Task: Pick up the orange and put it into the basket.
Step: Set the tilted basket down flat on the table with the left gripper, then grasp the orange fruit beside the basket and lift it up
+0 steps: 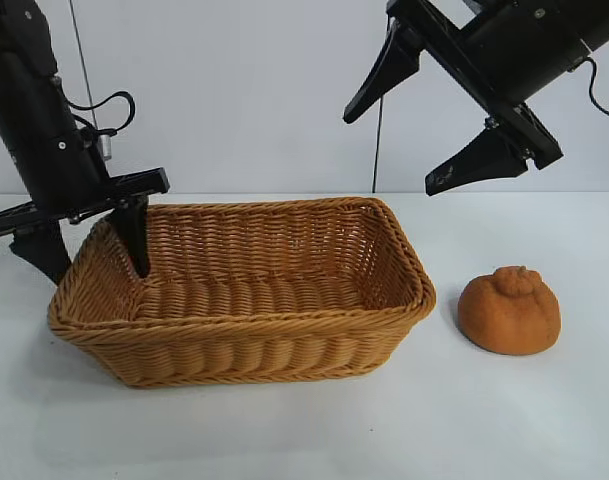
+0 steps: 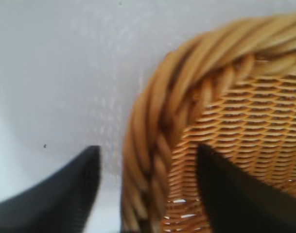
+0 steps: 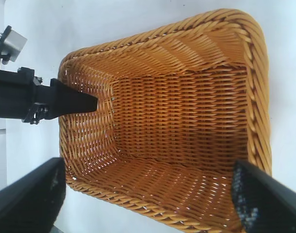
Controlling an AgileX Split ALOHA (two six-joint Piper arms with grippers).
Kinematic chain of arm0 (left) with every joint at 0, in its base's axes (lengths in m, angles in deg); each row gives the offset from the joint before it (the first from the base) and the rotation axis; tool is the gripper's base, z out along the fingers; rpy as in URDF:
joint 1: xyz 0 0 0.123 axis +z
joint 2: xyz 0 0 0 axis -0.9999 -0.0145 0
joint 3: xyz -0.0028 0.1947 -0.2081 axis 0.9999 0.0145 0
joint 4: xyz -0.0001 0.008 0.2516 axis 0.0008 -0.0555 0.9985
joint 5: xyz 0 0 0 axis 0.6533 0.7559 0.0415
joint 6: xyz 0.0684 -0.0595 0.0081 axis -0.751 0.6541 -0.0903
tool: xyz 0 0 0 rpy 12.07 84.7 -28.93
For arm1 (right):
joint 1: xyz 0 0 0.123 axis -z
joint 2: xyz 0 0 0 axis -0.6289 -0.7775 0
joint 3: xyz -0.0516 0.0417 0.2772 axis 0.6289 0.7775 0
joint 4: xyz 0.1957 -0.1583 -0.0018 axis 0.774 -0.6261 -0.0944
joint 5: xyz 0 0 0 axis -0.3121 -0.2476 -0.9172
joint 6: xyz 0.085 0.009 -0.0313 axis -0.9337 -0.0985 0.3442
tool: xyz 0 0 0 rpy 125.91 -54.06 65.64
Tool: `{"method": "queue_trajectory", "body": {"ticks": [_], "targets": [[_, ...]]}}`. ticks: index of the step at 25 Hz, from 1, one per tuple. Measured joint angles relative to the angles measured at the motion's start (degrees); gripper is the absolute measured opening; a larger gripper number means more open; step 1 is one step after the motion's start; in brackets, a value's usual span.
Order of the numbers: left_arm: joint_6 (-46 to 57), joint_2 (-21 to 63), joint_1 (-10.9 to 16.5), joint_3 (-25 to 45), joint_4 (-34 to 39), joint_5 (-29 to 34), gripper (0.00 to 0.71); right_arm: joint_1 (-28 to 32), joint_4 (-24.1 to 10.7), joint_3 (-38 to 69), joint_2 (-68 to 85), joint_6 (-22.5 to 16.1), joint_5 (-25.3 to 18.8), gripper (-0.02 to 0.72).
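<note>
The orange point(image 1: 510, 310) sits on the white table, to the right of the basket and apart from it. The golden-brown wicker basket point(image 1: 244, 325) stands in the middle and holds nothing. My left gripper point(image 1: 97, 270) is open and straddles the basket's left rim, one finger inside and one outside; the left wrist view shows the braided rim point(image 2: 186, 73) between the spread fingers of the left gripper point(image 2: 148, 150). My right gripper point(image 1: 390, 153) is open and empty, high above the basket's right end, up and to the left of the orange. The right wrist view looks down into the basket point(image 3: 254, 97) past my right gripper point(image 3: 148, 167).
The white table point(image 1: 544, 420) extends around the basket, with a pale wall behind. One left gripper finger point(image 3: 75, 102) reaches inside the basket's far end in the right wrist view. Cables hang behind both arms.
</note>
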Motion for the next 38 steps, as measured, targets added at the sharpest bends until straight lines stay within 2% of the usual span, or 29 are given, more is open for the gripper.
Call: {"method": "queue_trajectory", "body": {"ticks": [5, 9, 19, 26, 31, 38], "targets": [[-0.9, 6.4, 0.0, -0.1, 1.9, 0.7, 0.559, 0.0, -0.1, 0.0, 0.0, 0.0, 0.0, 0.631], [-1.5, 11.7, 0.5, -0.6, 7.6, 2.3, 0.561, 0.0, -0.1, 0.0, 0.0, 0.0, 0.0, 0.631], [-2.0, 17.6, 8.0, -0.6, 16.9, 8.3, 0.56, 0.0, -0.1, 0.0, 0.0, 0.0, 0.0, 0.631], [-3.2, 23.4, 8.4, 0.2, 17.8, 9.0, 0.56, 0.0, -0.2, 0.0, 0.0, 0.0, 0.0, 0.631], [-4.8, 33.6, 8.4, 8.1, 17.8, 9.0, 0.559, 0.0, -0.3, 0.0, 0.0, 0.0, 0.0, 0.631], [-7.0, 55.0, 8.4, 29.0, 17.8, 9.1, 0.559, 0.0, -0.4, 0.0, 0.0, 0.0, -1.1, 0.631]]}}
